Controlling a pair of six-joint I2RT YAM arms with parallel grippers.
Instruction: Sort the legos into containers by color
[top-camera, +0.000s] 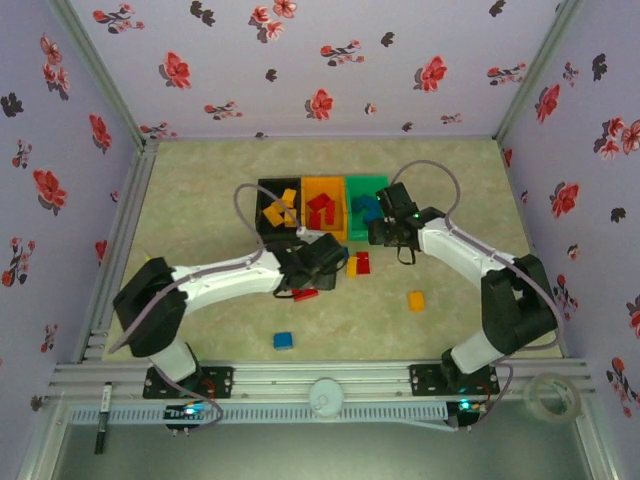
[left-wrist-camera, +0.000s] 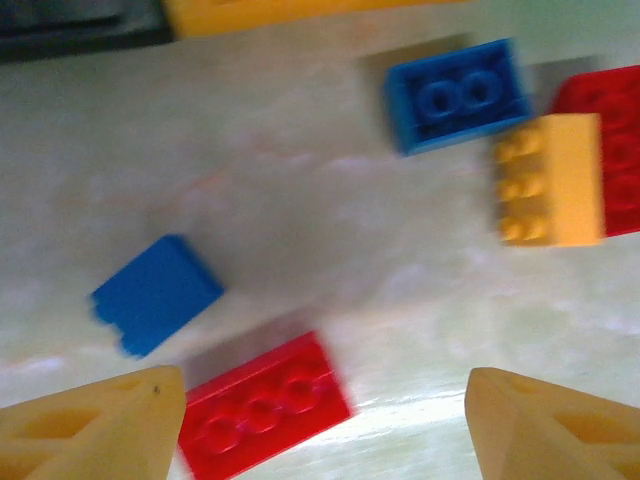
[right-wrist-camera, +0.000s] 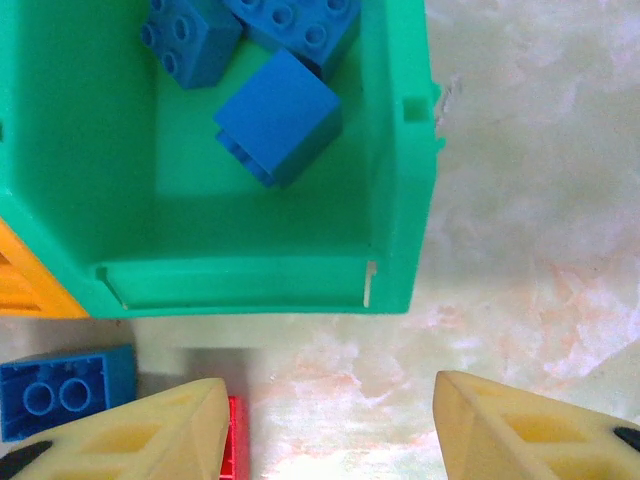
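Red brick (left-wrist-camera: 265, 405) sits right by one finger of the left tool (left-wrist-camera: 325, 385), apart and empty like the right tool (right-wrist-camera: 330, 385), so dropping down could just knock it sideways.

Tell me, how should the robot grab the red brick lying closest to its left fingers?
From straight above, pinching the red brick across its two long sides. It lies flat, bumps up, slightly slanted, so the left gripper probably needs a twist to match.
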